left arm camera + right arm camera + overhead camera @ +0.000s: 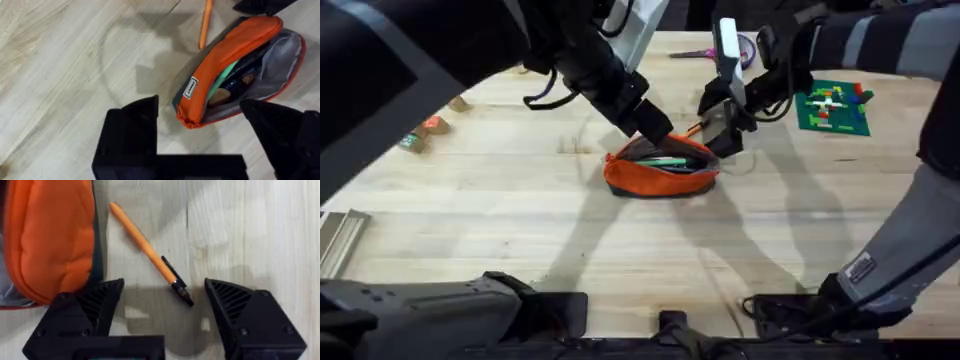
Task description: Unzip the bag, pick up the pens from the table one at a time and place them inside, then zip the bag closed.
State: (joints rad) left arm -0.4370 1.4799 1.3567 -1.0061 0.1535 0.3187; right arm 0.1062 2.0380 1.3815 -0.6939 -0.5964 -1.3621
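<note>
Left gripper (655,128) at centre frame in the overhead view, just above the upper left rim of the bag (660,172), black fingers spread apart with nothing between them. In the left wrist view, same gripper (200,125) with its two black fingers (132,130) wide apart, straddling the near end of the bag (235,75) without visibly touching it. Bag lying on the table (520,230) at centre frame, unzipped, mouth gaping, grey lining showing. Inside, the light green pen (672,160) lying lengthwise; seen again in the left wrist view as a green shaft (225,75) among dark contents. White label (191,87) on the bag's orange side near its gathered end.

Further right, the orange pen (695,128) on the table just beside the bag's upper right edge, outside it. Right gripper (725,125) directly over that spot, right of centre, fingers parted and empty. In the right wrist view, right gripper (165,305) with black ribbed fingers (235,305) well apart, the orange pen (147,250) lying diagonally on bare wood between and ahead of them, black end toward the gripper, apart from both fingers. Bag's orange fabric (50,235) at the left of that frame, near the pen's tip, not touching it.

At the far upper right of the overhead frame, a green plate with coloured bricks (832,108); at far left, small wooden blocks (425,130).
</note>
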